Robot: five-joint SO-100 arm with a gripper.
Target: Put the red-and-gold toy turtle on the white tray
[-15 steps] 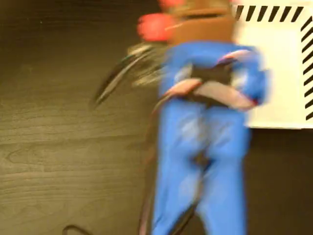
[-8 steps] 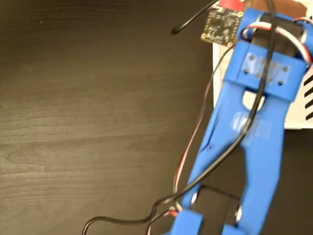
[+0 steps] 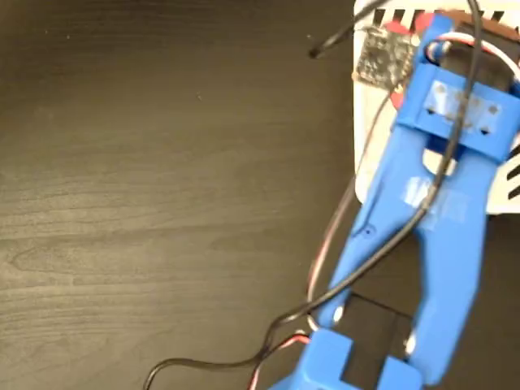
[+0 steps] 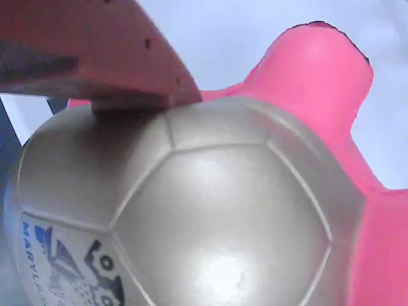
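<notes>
Wrist view is filled almost wholly by the red-and-gold toy turtle [image 4: 210, 210]: its domed shell reads pale and silvery here, with seam lines dividing it into panels, a bright highlight low in the middle, and a dark blue printed logo at the lower left. Pink-red limbs stick out at the upper right and along the right edge. One of the fingers [image 4: 83, 54], coral-red and slightly pitted, lies across the top left of the picture with its underside pressed against the top of the shell. The other finger is out of sight, so a full pinch cannot be confirmed, though the shell sits tight against the one that shows. Behind the toy is a pale, featureless background.

Seen from the fixed view, the blue arm [image 3: 431, 219] reaches from the near right corner toward the far right, over the white tray [image 3: 367, 134], whose black diagonal stripes show along the far edge and at the right. A small circuit board [image 3: 382, 55] sits at the arm's far end, with black and red-white cables [image 3: 325, 268] trailing back along it and onto the dark wood-grain surface [image 3: 162, 203]. Only a sliver of red peeks out beside the arm over the tray; the toy itself is hidden under the arm there.
</notes>
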